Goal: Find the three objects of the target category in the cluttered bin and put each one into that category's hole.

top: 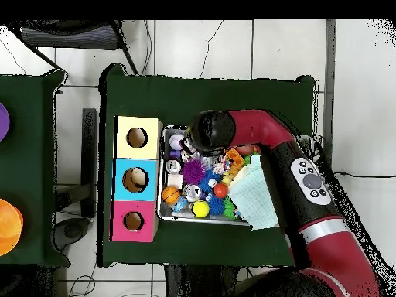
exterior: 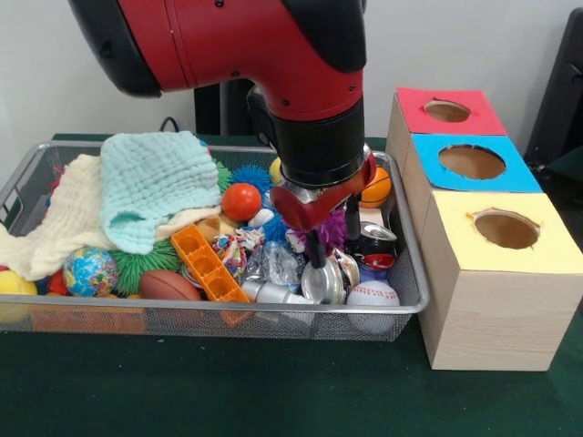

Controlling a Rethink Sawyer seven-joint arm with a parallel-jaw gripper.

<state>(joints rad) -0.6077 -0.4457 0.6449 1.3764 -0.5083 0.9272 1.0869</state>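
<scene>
1. The gripper (exterior: 330, 244) is dipping into the mesh bin (exterior: 412, 300) at its end nearest the 3 boxes (exterior: 496, 300); whether it is clenched I cannot tell.
2. The target category is not showing; cans (exterior: 321, 280) and balls are crowding right under it.
3. Risk: neighbours are getting dragged or snagged, or the purple spiky ball (exterior: 332, 229) is slipping.
4. A green cloth (exterior: 273, 391) is covering the table under the bin; pale tiled floor (top: 209, 46) is lying around it.

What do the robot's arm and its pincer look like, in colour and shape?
The arm is thick and rounded, with glossy red shells and black joint sections. A black cylindrical wrist ends in a red collar. In the overhead view, a grey oval panel with small buttons sits on the arm, next to a silver band. The pincer is dark and narrow; its details are hard to see.
</scene>
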